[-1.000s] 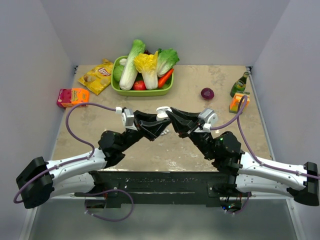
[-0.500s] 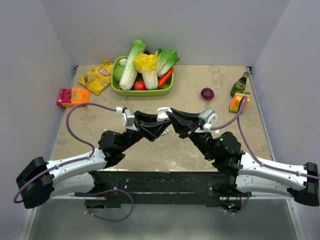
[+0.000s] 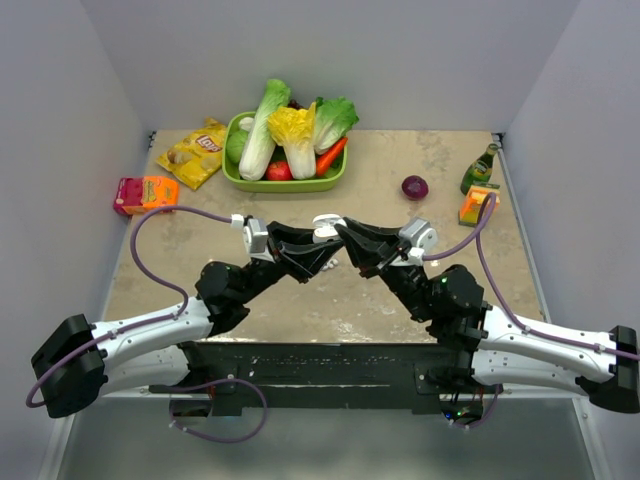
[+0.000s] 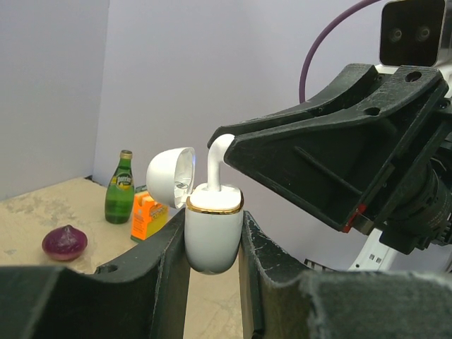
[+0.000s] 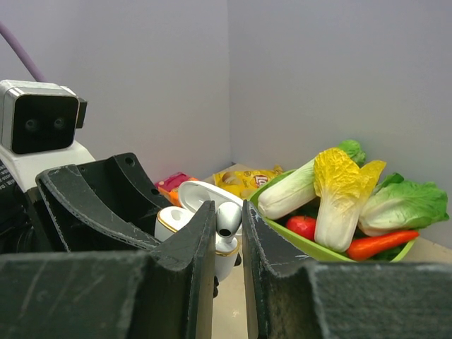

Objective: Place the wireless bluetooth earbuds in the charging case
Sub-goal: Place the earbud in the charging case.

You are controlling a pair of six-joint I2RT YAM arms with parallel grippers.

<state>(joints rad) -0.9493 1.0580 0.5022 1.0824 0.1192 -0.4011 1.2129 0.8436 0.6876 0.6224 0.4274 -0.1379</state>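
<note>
One pink-and-orange box lies at the far left of the table. One yellow chip bag lies to its right, then one green tray holding three leafy heads, one tomato and one carrot. In front of the tray, above mid-table, the left gripper is clamped on the one charging case, held upright with its lid swung open. Tip to tip with it, the right gripper pinches one earbud, whose lower end sits in the case's gold-rimmed mouth. I cannot make out a second earbud. Further right are one red onion, one green bottle and one orange carton just beside the bottle.
</note>
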